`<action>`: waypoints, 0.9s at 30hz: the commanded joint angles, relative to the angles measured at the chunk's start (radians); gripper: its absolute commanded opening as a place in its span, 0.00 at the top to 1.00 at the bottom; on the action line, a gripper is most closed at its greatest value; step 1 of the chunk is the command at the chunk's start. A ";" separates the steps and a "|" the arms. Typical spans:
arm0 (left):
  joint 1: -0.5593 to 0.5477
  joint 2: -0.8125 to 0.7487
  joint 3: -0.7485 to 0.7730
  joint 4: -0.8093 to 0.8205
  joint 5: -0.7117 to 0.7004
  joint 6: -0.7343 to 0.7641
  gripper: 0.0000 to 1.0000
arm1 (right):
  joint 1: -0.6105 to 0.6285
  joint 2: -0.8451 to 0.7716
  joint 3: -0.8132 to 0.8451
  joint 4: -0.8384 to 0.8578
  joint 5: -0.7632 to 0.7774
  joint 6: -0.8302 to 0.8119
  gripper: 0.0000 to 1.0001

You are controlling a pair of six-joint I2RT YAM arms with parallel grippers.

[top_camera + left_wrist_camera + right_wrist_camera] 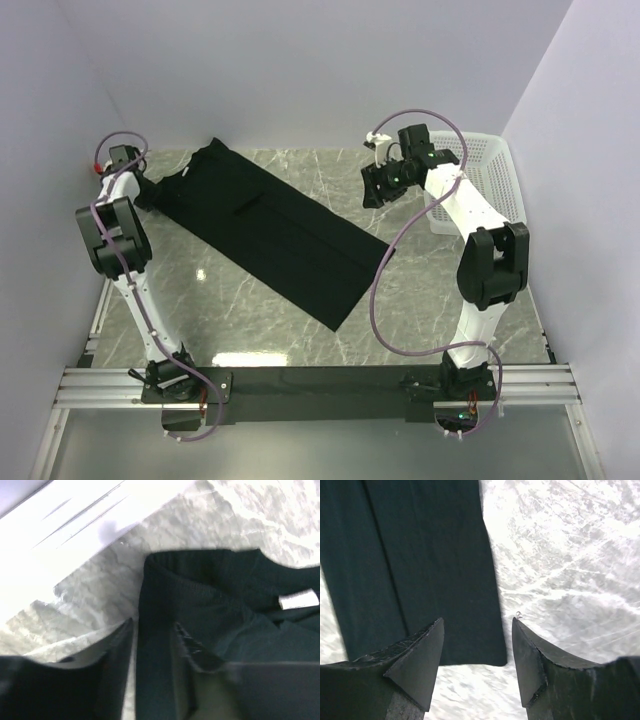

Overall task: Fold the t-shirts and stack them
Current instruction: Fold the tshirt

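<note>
The black t-shirt [270, 235] lies folded into a long strip, running diagonally across the marble table from far left to centre. My left gripper [148, 190] is low at its collar end. In the left wrist view the collar and a white neck label [299, 600] show. The left gripper [152, 635] has its fingers apart, with the t-shirt [210, 595] edge lying between them and a sliver of marble beside the left finger. My right gripper [375, 190] hangs open above the table. In its wrist view the right gripper [477, 625] is empty, over the t-shirt [420, 555] hem corner.
A white perforated basket [490, 165] stands at the far right, behind the right arm. The white side wall [60, 535] rises close to the left gripper. Bare marble table [430, 300] spreads in front of the shirt.
</note>
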 commanded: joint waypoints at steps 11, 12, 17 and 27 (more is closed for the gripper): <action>-0.080 -0.783 -0.707 0.203 0.323 -0.013 0.33 | -0.009 0.015 -0.098 -0.085 -0.021 -0.393 0.36; -0.131 -0.872 -0.829 0.241 0.370 -0.095 0.33 | -0.010 -0.005 -0.122 -0.079 -0.041 -0.380 0.36; -0.299 -1.171 -1.213 0.438 0.398 -0.470 0.35 | -0.010 -0.095 -0.228 0.012 -0.078 -0.269 0.36; -0.834 -1.505 -1.436 0.271 0.042 -0.958 0.40 | -0.051 -0.325 -0.458 0.150 -0.066 -0.123 0.36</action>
